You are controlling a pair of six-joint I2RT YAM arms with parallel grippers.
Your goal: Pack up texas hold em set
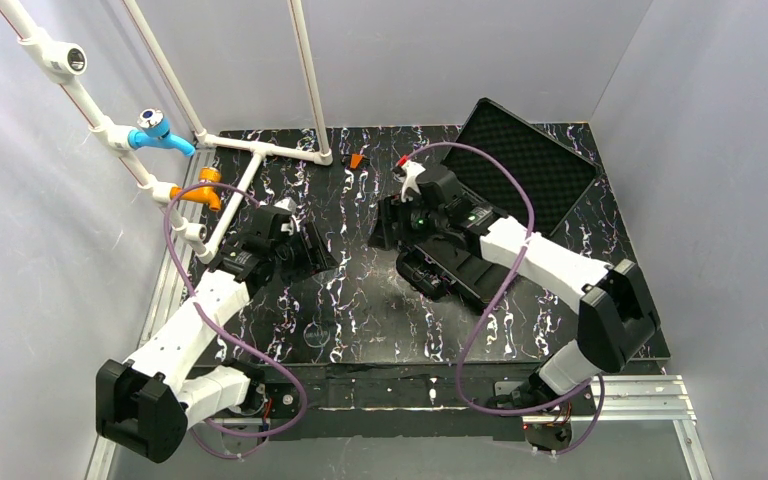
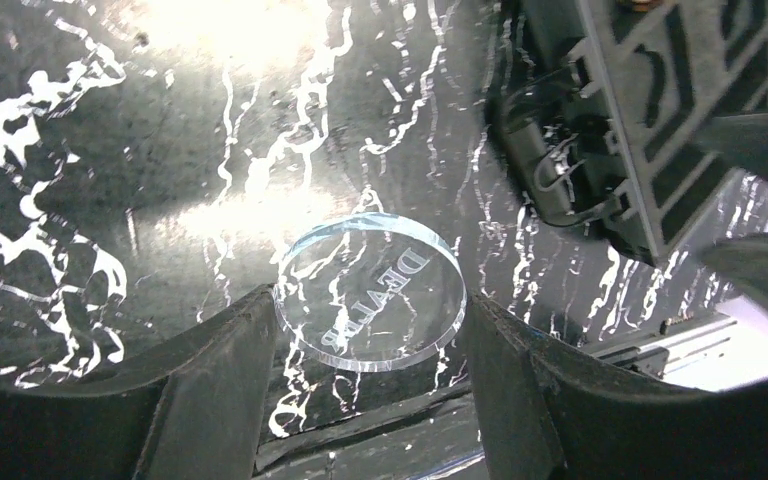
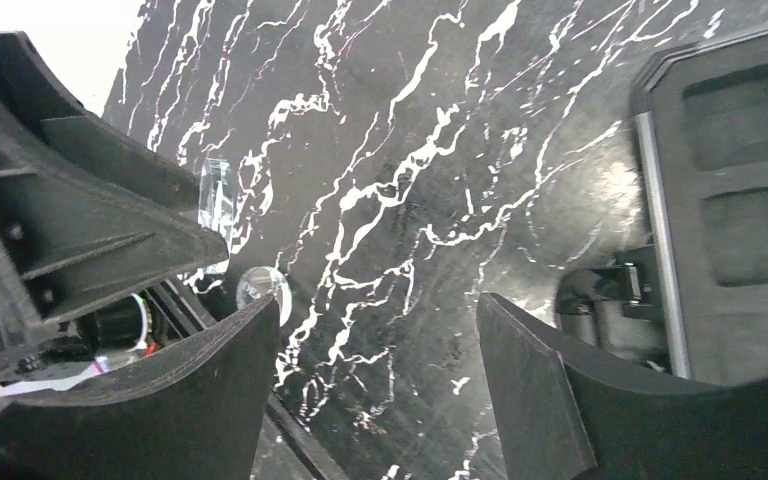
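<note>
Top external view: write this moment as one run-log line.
left gripper closed on clear dealer disc | clear round acrylic disc flat on table | right gripper open, empty | black hard plastic case lid open

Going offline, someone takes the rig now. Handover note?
Left pincer: jaws closed on the clear dealer disc; it is gripped, above the table.
Right pincer: open, empty, over bare table beside the case tray.
Lid: open, foam up.
Done: nothing confirmed; chip stacks not clearly in view.
Left: disc into the tray, check the chips, close the lid.
</note>
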